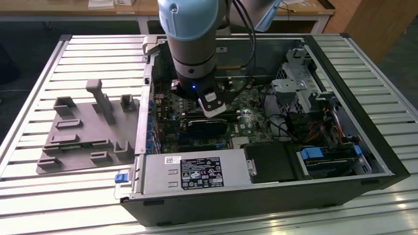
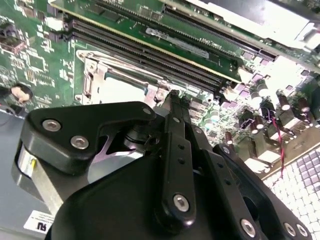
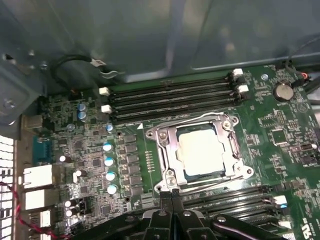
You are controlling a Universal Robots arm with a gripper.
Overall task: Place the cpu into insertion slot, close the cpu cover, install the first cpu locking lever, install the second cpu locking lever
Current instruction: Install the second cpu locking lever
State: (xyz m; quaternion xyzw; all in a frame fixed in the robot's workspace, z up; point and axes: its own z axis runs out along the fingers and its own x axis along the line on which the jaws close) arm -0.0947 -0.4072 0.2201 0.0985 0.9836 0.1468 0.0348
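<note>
The cpu [image 3: 201, 151] sat in the slot [image 3: 165, 155], with the cover [image 3: 226, 131] lying closed around it, its window framing the chip's pale top. Memory slots [image 3: 170, 97] ran along one side of the slot, more along the opposite side. The gripper [image 3: 172, 196] hovered just beside the slot's edge, its fingers [image 3: 168, 200] pressed together and holding nothing. In the exterior view the arm [image 1: 191, 44] reached down into the open case [image 1: 339, 161] over the board.
</note>
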